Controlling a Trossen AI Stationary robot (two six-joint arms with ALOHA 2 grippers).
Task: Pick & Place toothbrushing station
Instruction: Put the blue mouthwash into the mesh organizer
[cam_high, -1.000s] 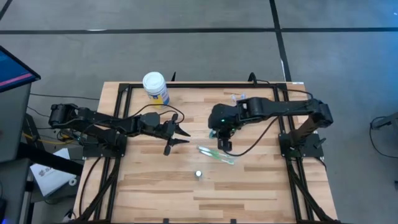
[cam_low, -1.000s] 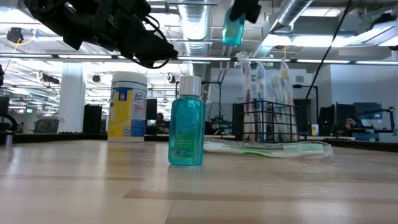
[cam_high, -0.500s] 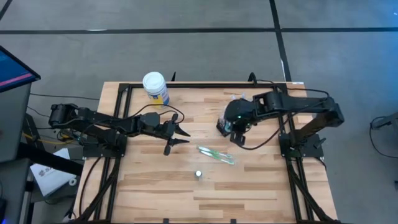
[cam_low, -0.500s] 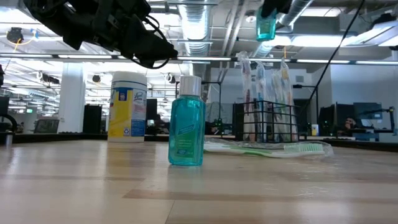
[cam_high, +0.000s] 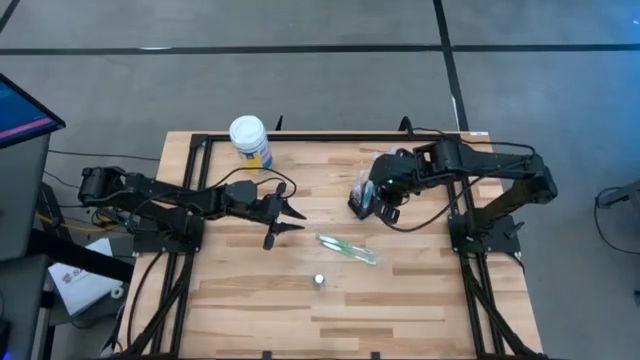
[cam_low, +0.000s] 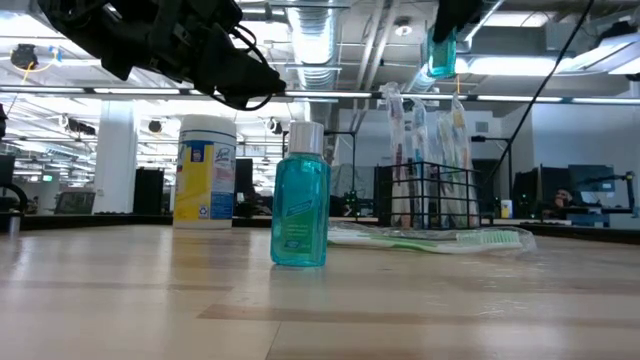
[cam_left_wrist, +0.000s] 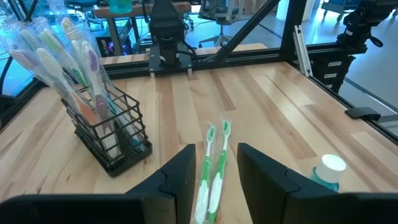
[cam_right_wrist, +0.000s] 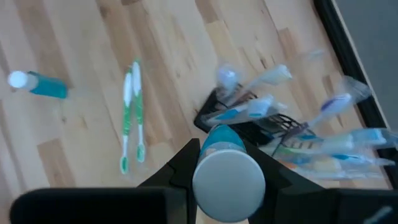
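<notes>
Your holder (cam_high: 359, 203) sits on the surface toward the right side, wrapped brushes (cam_left_wrist: 59, 56) fanning out of its wire mesh. The right end effector (cam_high: 385, 197) hangs just above it, clenched on a small teal bottle (cam_right_wrist: 227, 167); the right wrist view shows the white cap between the fingers with the holder directly beyond. From above you see almost none of that bottle, since the arm covers it and much of the holder. The low view shows the bottle (cam_low: 441, 50) high over the brushes, its upper part hidden by the gripper fingers.

A second teal bottle (cam_low: 300, 205) stands upright near the front middle, and two green brushes (cam_high: 348, 248) lie flat between it and the holder. The jar (cam_high: 250, 140) stands at the back left.

Your left end effector (cam_high: 285, 221) hovers mid-surface, fingers spread and grasping nothing.

Since a second ago, the right arm has carried the bottle rightward from above the green brushes to over the holder; the left arm hasn't moved.
</notes>
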